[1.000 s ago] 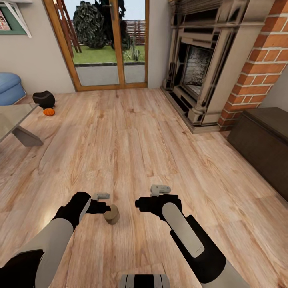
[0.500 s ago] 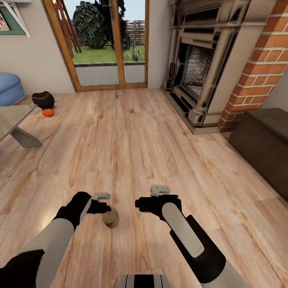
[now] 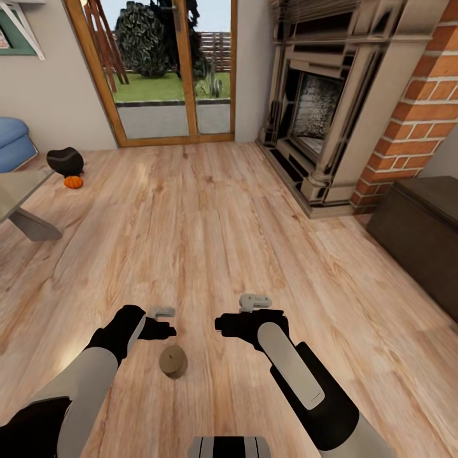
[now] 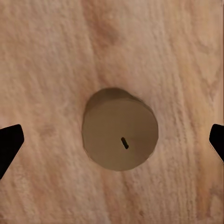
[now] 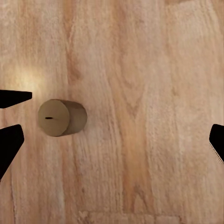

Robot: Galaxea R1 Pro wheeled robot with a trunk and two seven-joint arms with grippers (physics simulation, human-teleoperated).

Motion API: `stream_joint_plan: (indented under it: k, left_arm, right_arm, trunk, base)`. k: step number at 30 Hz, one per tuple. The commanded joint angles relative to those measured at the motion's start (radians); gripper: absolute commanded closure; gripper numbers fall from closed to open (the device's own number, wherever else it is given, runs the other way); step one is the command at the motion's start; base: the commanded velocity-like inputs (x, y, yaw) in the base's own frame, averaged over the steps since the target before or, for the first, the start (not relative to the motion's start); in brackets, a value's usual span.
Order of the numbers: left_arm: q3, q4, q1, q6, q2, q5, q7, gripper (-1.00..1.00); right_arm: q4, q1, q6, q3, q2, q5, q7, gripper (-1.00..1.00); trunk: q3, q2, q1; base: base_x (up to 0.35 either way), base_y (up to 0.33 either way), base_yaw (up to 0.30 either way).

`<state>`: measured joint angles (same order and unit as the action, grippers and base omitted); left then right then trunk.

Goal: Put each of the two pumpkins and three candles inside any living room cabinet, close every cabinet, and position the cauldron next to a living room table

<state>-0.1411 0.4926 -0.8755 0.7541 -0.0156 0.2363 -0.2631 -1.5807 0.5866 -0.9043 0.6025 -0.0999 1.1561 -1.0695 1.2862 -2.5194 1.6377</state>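
The left fingers (image 3: 166, 329) hang above the plank floor (image 3: 210, 216) and they are spread wide; in the left wrist view only the two dark tips (image 4: 9, 144) show at both edges, with nothing between them. A short brown candle (image 3: 172, 361) stands upright on the floor just beside and a little nearer to the robot than these fingers. From the left wrist view the candle (image 4: 120, 135) lies below the gap between the tips, touching neither one, and its small dark wick is visible on the flat top.

The right fingers (image 3: 219, 323) are spread wide too and hold nothing. In the right wrist view the candle (image 5: 60, 117) sits near one dark tip (image 5: 10, 140) and well apart from the other tip.

Far ahead of the left fingers, a black cauldron (image 3: 65, 161) rests on the floor, and one orange pumpkin (image 3: 73, 182) lies touching or just beside it. Near them is the corner of the glass tabletop (image 3: 16, 187) and a piece of blue sofa (image 3: 13, 143). Far ahead of the right fingers is a dark-brown cabinet (image 3: 420, 222), its front closed, beside a brick column (image 3: 416, 108) and a fireplace (image 3: 318, 102). A glass door (image 3: 168, 70) faces a garden
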Motion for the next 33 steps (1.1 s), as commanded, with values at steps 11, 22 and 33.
stream_joint_plan:
  k: [11, 22, 33]
  left_arm:
    - [-0.006, 0.001, 0.0, 0.004, 0.002, 0.01, -0.008, -1.0]
    - [-0.006, 0.003, 0.0, 0.002, 0.002, 0.008, -0.01, -1.0]
    - [-0.006, 0.003, 0.0, -0.018, 0.002, 0.008, -0.01, -1.0]
  right_arm:
    - [-0.001, 0.001, -0.006, 0.0, -0.001, 0.008, -0.01, -1.0]
    - [-0.001, 0.001, -0.005, 0.0, 0.001, 0.008, -0.01, -1.0]
    - [-0.004, 0.001, -0.006, 0.001, 0.003, 0.008, 0.002, -1.0]
  trunk:
    - [0.001, 0.0, 0.0]
    - [0.016, -0.001, 0.002]
    - [0.059, -0.004, 0.007]
  base:
    - [0.077, 0.0, 0.0]
    - [0.001, 0.0, 0.0]
    - [0.0, 0.0, 0.0]
